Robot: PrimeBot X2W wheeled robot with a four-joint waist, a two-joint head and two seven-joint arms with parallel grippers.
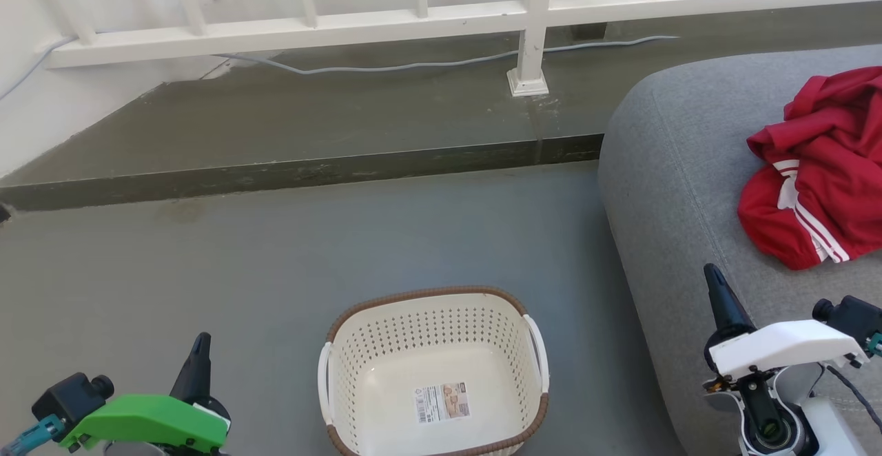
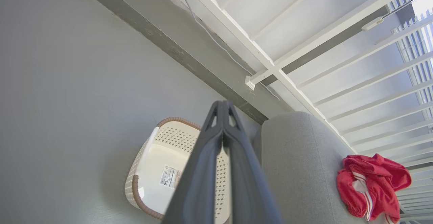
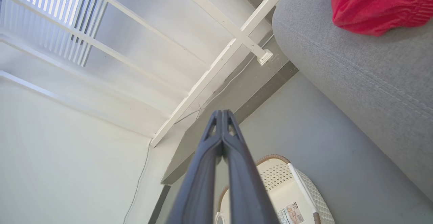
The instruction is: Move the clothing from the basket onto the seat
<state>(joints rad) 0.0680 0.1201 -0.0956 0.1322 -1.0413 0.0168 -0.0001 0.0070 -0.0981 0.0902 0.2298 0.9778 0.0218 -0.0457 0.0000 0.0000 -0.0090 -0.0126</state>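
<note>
The basket (image 1: 427, 328) sits on the grey floor (image 1: 275, 256), just beside the seat (image 1: 675, 187). It has only a paper label (image 1: 442, 402) on its bottom. The red clothing (image 1: 820, 173) lies in a crumpled heap on top of the seat, which is where the job wants it. So the job looks done.

The left gripper (image 1: 200, 346) is low at the left of the basket. Its two fingers are pressed together with nothing between them. The right gripper (image 1: 713, 284) is held up over the left part of the seat, and its fingers are pressed together and empty too. Both seem to be resting, since there is nothing left to pick up.

Some things are hard to see. The heap is cut off at the right edge of the head view, so nobody can tell how many clothes are in it. The near rim of the basket is cut off too. The words on the label are too small to read.
</note>
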